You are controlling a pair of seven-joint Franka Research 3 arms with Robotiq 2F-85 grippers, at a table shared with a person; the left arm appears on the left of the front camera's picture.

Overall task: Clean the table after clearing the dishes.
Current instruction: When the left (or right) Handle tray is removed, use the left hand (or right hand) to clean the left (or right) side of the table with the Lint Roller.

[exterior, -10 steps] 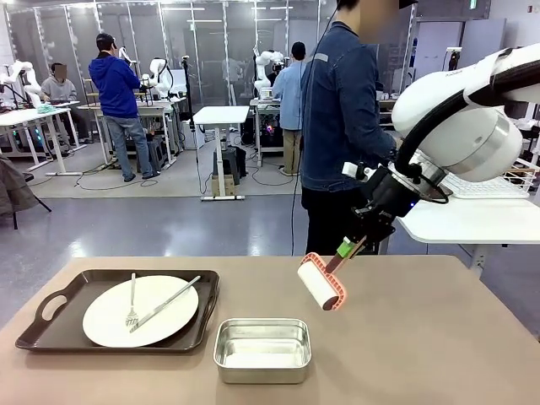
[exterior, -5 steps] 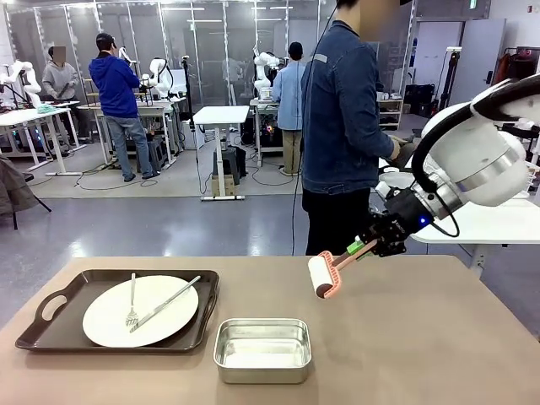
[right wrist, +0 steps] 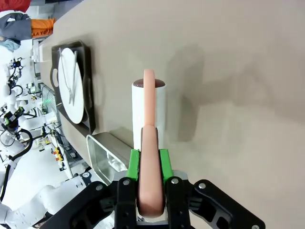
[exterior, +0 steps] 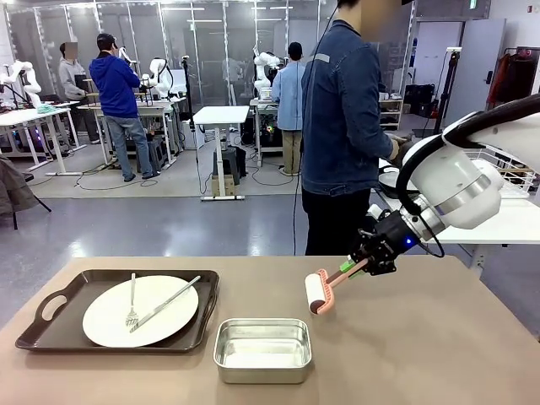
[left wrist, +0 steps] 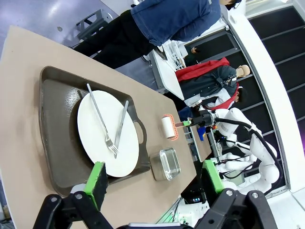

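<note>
On the left half of the tan table [exterior: 422, 337] a dark tray [exterior: 51, 329] holds a white plate [exterior: 152, 316] with a fork and knife across it. My right gripper [exterior: 363, 260] is shut on the pink handle of a white lint roller [exterior: 316, 293], whose roll hangs at or just above the tabletop near the middle. From the right wrist, the roller [right wrist: 148, 112] points away from the gripper [right wrist: 148, 164], with its shadow close beside it. The left gripper [left wrist: 152, 183] stands open, raised off to the side of the tray [left wrist: 52, 119] and plate [left wrist: 107, 129].
A shiny steel pan [exterior: 262, 348] sits at the near edge, just left of the roller and right of the tray. A person in a denim jacket [exterior: 342, 110] stands at the far side. The table's right half is bare.
The right arm has drawn back and lowered. The roller has come down from above the table toward its top and shifted slightly left, its handle now lying flatter.
</note>
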